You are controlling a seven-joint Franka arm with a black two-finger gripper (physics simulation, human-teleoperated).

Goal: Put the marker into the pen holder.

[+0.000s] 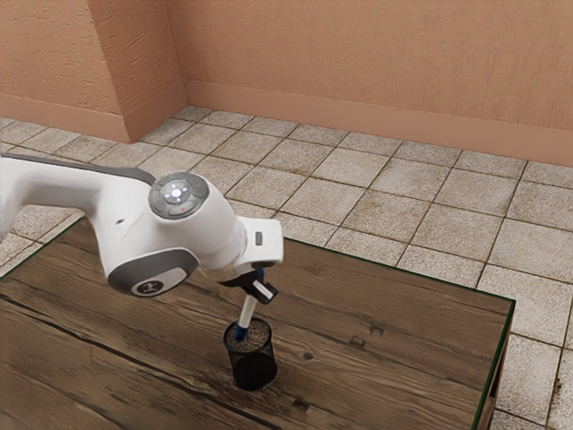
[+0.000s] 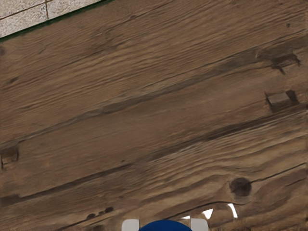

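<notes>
Marker [image 1: 247, 311], pinched by the fingers [image 1: 260, 288], slants at the mouth of the pen holder [image 1: 253, 369]; table [image 1: 134, 331] beneath; floor [image 1: 358, 215] beyond.

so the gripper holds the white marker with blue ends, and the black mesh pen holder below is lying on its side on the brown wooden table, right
No, it isn't on its side: the exterior view shows the pen holder upright on the table below the gripper, which does hold the marker.

White marker [image 1: 246, 312] with blue ends, black mesh pen holder [image 1: 254, 371], brown wood-grained table [image 1: 385, 358], pale tiled floor [image 1: 336, 197]
</notes>
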